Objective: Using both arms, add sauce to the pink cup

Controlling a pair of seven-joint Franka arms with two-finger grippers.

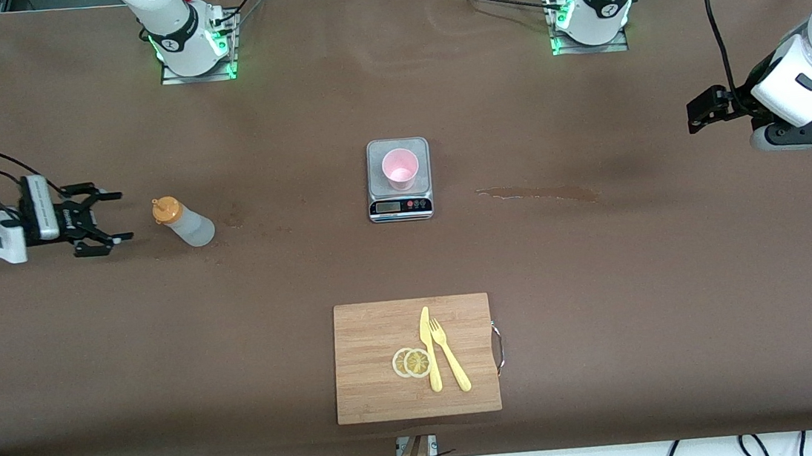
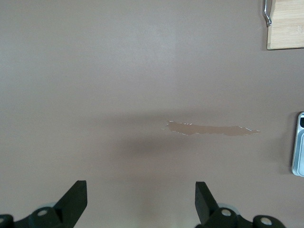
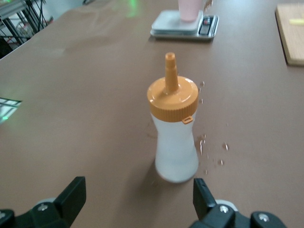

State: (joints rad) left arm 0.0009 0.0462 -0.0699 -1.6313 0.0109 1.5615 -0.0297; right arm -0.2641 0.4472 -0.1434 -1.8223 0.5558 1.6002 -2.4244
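The sauce bottle [image 1: 183, 221] stands upright on the brown table toward the right arm's end, whitish with an orange cap and nozzle. My right gripper [image 1: 123, 216] is open beside it, a short gap away, and holds nothing. In the right wrist view the sauce bottle [image 3: 175, 137] stands just ahead of the open right gripper [image 3: 137, 194], apart from both fingers. The pink cup [image 1: 400, 169] stands on a small kitchen scale [image 1: 378, 157] at mid-table. My left gripper [image 1: 693, 117] hangs open and empty over the left arm's end of the table; its wrist view shows the left gripper [image 2: 141, 199] above bare table.
A wooden cutting board [image 1: 376, 380] with a yellow knife [image 1: 429, 349], a yellow fork [image 1: 450, 358] and lemon slices [image 1: 411, 362] lies nearer the front camera. A thin brown smear [image 1: 537, 193] marks the table between the scale and the left arm's end. Small droplets [image 3: 213, 147] lie by the bottle.
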